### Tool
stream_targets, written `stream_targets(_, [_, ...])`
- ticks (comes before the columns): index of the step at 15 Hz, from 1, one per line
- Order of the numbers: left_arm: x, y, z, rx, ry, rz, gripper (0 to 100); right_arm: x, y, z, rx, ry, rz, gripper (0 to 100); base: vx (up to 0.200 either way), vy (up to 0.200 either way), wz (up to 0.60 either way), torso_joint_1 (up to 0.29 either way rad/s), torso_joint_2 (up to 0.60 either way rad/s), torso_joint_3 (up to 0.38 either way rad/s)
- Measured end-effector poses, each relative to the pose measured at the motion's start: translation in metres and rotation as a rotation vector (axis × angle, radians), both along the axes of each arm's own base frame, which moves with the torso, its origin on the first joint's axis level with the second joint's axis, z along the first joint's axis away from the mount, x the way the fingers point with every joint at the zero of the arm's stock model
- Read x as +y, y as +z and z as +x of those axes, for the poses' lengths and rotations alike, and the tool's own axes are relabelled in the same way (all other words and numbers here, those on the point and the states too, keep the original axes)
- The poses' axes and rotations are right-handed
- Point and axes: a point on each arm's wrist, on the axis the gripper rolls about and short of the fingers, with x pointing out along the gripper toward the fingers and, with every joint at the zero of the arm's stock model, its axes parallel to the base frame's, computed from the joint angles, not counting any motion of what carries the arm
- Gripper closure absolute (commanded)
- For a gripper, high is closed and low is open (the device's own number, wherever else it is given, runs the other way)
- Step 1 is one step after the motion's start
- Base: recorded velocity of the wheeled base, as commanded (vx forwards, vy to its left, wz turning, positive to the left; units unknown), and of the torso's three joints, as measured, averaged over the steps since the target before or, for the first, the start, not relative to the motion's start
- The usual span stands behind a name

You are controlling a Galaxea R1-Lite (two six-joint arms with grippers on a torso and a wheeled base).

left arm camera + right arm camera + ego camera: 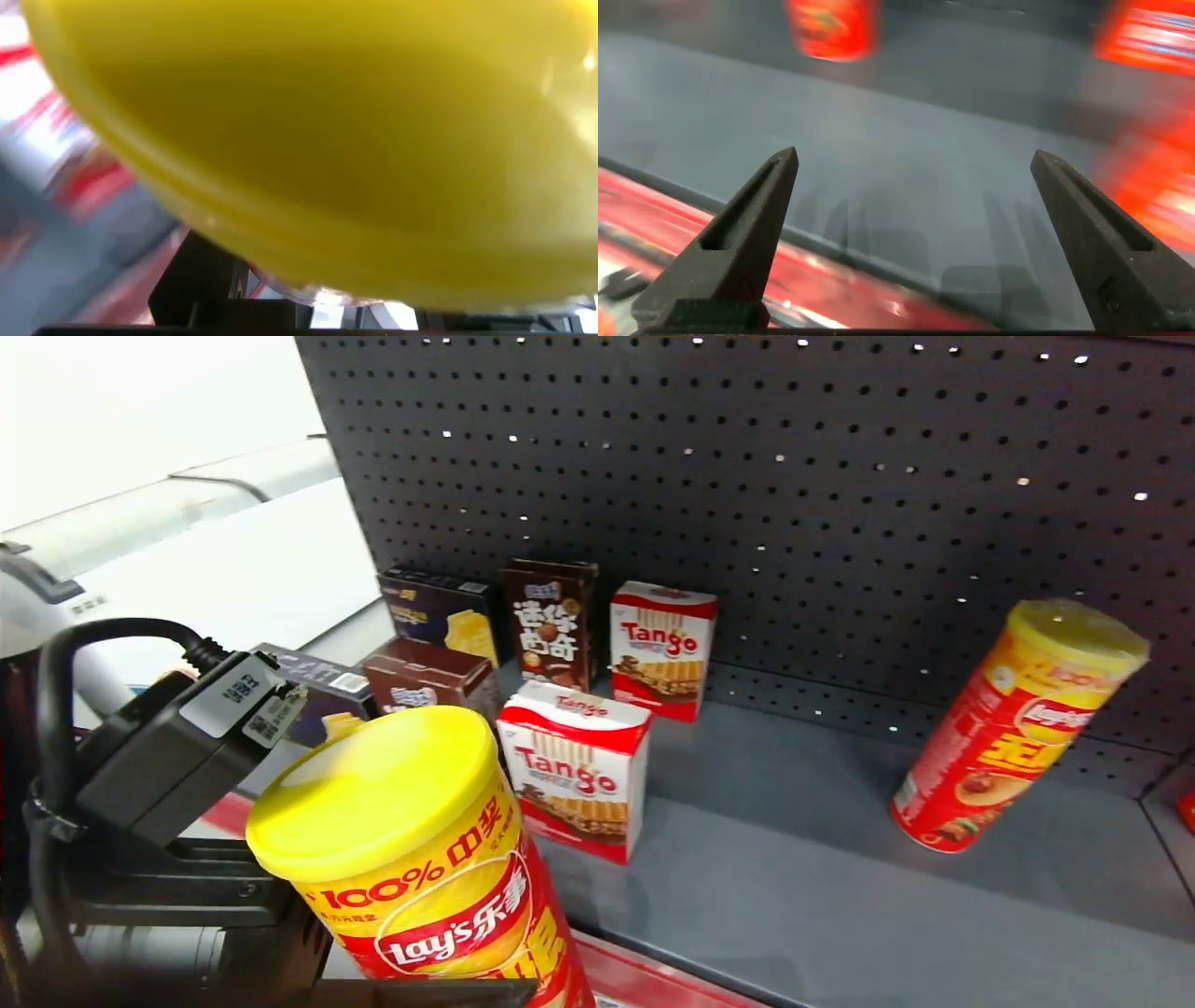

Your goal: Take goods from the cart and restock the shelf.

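Observation:
A chip can (425, 868) with a yellow lid stands upright at the lower left of the head view, in front of the shelf's edge, with my left gripper (439, 992) shut on its body. That lid (355, 140) looms close in the left wrist view. A second chip can (1018, 723) stands upright at the right of the grey shelf (794, 859). My right gripper (915, 157) is open with nothing between its fingers, above the shelf's red front edge (710, 224).
Two red-and-white wafer boxes (574, 765) (663, 649), two brown boxes (551, 621) and two dark purple boxes (439, 611) crowd the shelf's left part. The black pegboard (794, 476) closes the back. Bare shelf lies between the boxes and the second can.

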Motion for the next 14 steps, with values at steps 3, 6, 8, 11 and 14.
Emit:
stream_targets(3, [-0.0007,0.0021,0.0,-0.007,-0.003,-0.004,100,0.0,0.0,0.0,0.0,0.001,0.0,0,0.0,0.0,-0.6,0.004,0.0,0.005])
stream_targets(6, [-0.0008,0.0029,0.0003,-0.008,-0.002,-0.006,100,0.0,0.0,0.0,0.0,0.0,0.0,0,0.0,0.0,-0.4,0.003,0.0,0.002])
stream_targets(8, [-0.0005,0.0031,0.0005,-0.009,0.0,-0.006,100,0.0,0.0,0.0,0.0,0.001,0.0,0,0.0,0.0,0.0,0.0,0.0,0.0])
stream_targets(11, [0.0002,0.0023,0.0015,-0.007,0.007,-0.004,100,0.0,0.0,0.0,0.0,0.001,0.0,0,0.0,0.0,0.0,0.0,0.0,0.0])
stream_targets(14, [0.0006,0.0018,0.0014,-0.005,0.009,-0.003,100,0.0002,0.0,0.0,0.0,0.01,-0.002,0,0.0,0.0,0.0,0.0,0.0,0.0])
